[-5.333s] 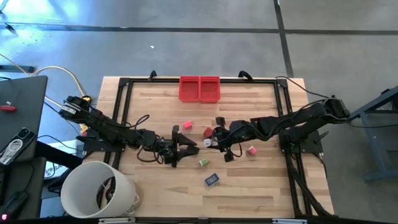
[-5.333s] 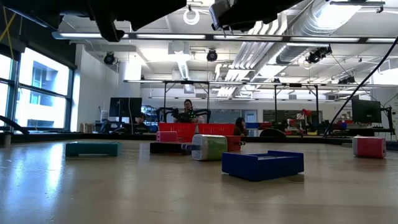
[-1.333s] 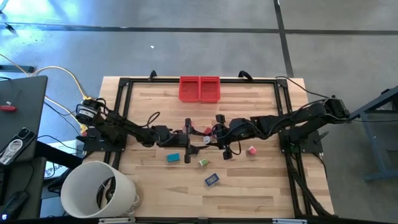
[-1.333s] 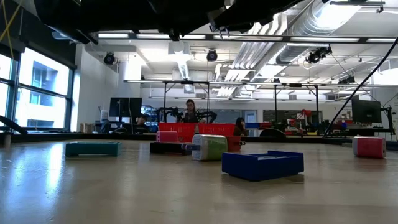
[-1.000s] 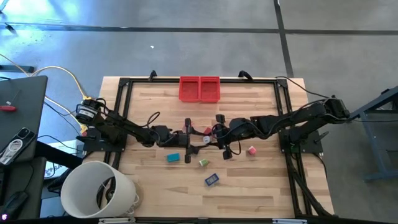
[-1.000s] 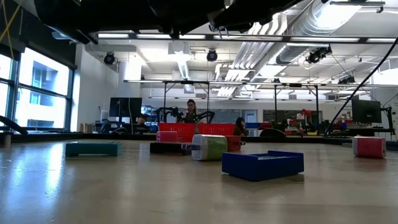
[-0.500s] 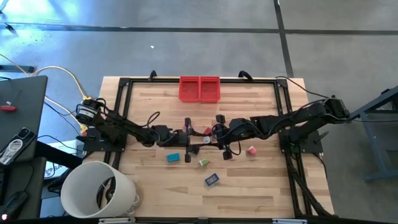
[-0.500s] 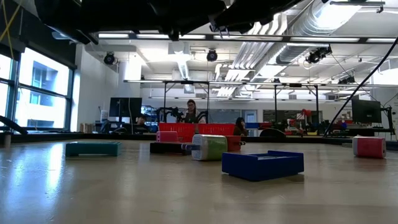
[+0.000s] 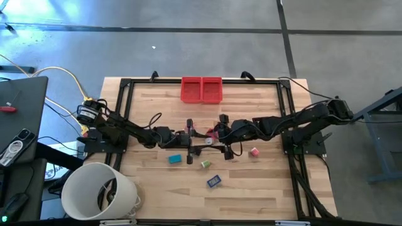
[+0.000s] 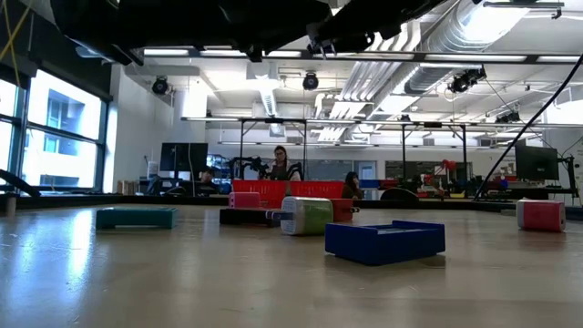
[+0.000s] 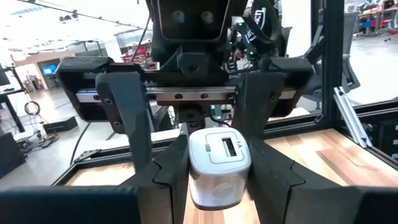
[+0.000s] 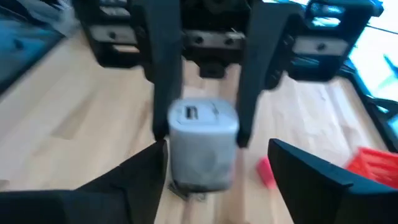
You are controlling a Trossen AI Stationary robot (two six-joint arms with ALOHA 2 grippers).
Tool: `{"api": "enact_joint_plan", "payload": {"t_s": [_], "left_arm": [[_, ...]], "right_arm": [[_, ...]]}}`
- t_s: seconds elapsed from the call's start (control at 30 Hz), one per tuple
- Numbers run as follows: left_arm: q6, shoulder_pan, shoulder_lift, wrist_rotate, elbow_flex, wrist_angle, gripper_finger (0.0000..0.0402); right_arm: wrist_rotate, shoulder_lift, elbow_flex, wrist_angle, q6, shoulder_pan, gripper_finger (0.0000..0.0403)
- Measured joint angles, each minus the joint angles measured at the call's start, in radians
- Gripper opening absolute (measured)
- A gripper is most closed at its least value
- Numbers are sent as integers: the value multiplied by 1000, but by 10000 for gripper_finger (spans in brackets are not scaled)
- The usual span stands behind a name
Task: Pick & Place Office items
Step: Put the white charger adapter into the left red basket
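left hand (image 9: 197, 142): over mid-bench, clenched on the white piece (image 11: 219, 163); both fingers pressed to its sides, piece held off the wood
right hand (image 9: 218, 140): nose to nose with the left hand, just right of it; fingers spread wide either side of the white piece, not touching it, released
white piece: small boxy block with a slot on its face, between the two hands, carried by the left one only
teal piece (image 9: 174, 159): flat on the bench (image 9: 264, 188), near side of the left hand, a little to its left
green piece (image 9: 205, 164): on the bench, near side of the two hands, right of the teal one
dark blue piece (image 9: 213, 181): nearest of the lot, lying well apart from the hands
pink piece (image 9: 254, 151): on the bench to the right, beside the right arm
red bins (image 9: 201, 89): two side by side at the far edge, middle
white bucket (image 9: 100, 191): off the near left corner of the bench
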Motion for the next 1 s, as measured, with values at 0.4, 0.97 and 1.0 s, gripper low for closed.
{"api": "enact_joint_plan", "payload": {"t_s": [0.4,0.97,1.0], "left_arm": [[-82,-3,-43,-71,-1,-122,120],[-157,257,-162,-174,-2,-434,120],[-157,277,-162,-192,-2,-449,120]], "right_arm": [[127,-1,0,-210,36,3,271],[114,-1,0,-342,223,3,271],[114,-1,0,-342,223,3,271]]}}
